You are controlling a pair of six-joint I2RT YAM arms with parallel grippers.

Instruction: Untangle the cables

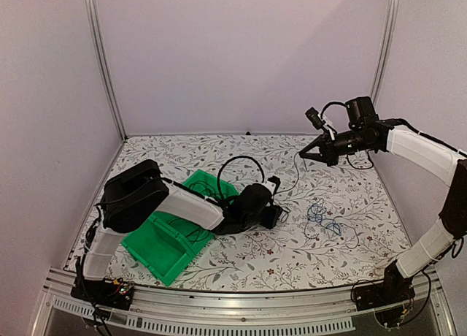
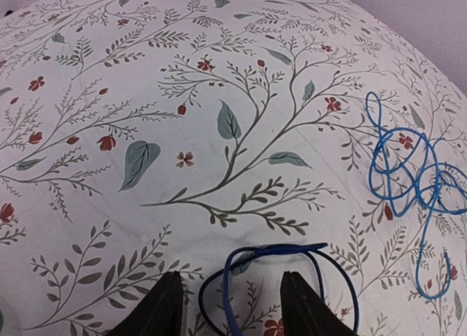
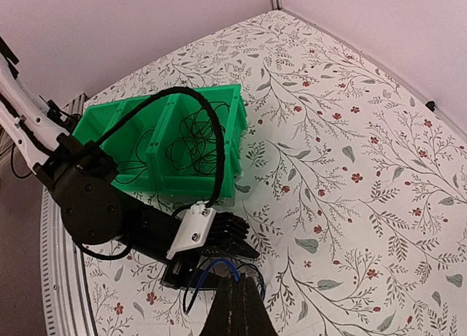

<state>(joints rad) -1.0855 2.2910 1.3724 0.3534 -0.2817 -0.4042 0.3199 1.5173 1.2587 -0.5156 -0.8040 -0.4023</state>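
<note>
- No words, numbers or signs can be read in any view.
- The table point(image 2: 219, 73) shows only drawn leaves and red flowers.
- The green bin point(image 3: 235, 139) has no label to read.

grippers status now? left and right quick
left gripper: open, fingers straddling a loop of blue cable.
right gripper: shut; whether it pinches a cable cannot be told.

One left gripper point(image 2: 230, 307) and one right gripper point(image 3: 237, 307); one green bin point(image 3: 124, 117). Two blue cables: a light tangle point(image 2: 427, 179) at the bin's three o'clock and a darker loop point(image 2: 277, 247). The black cables point(image 3: 193, 142) in the bin are too tangled to count.
</note>
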